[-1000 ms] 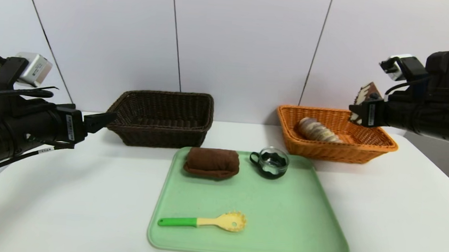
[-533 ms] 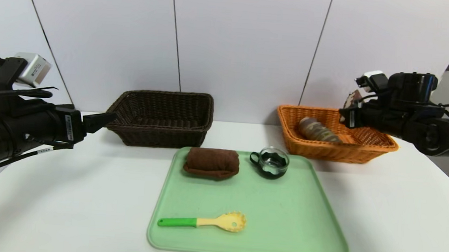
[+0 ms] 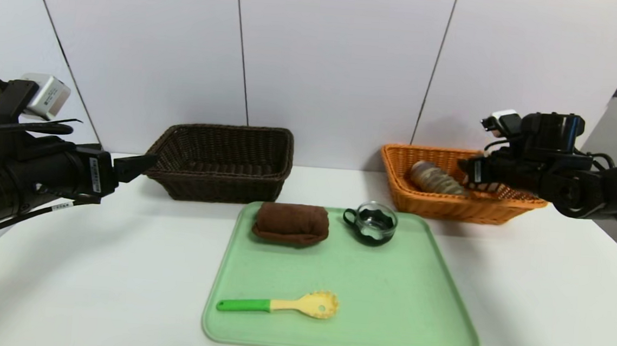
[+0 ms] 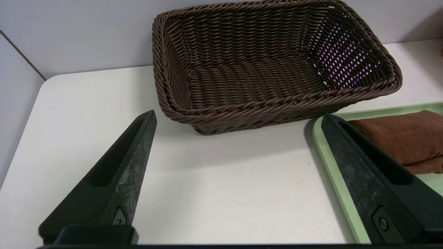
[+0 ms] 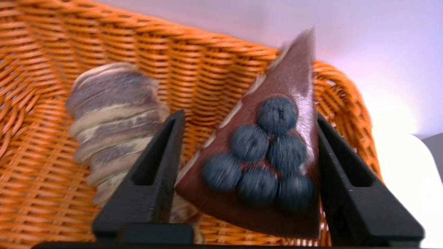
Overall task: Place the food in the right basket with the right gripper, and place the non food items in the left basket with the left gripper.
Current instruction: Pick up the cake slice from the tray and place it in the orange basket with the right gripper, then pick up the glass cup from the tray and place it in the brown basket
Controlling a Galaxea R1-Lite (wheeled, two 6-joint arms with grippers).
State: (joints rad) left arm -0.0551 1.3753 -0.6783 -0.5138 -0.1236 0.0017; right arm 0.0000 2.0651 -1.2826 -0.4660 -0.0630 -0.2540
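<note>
Cake slice [image 5: 263,155] between parted jaws, over orange basket [image 5: 41,166]

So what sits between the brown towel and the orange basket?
In the head view, a glass cup with a dark handle stands on the green tray, between the brown towel and the orange basket.

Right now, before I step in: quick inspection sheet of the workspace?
Surface: white table, green tray on it.
Job's things: brown towel, glass cup and pasta spoon on the tray; bread roll in the orange basket; brown basket holds nothing.
Clutter: nothing seen.
End effectors: left end effector open, beside the brown basket; right end effector low over the orange basket, cake slice at its tip.
Cables: black cables along both arms, off the table.
Surroundings: white panelled wall behind.
</note>
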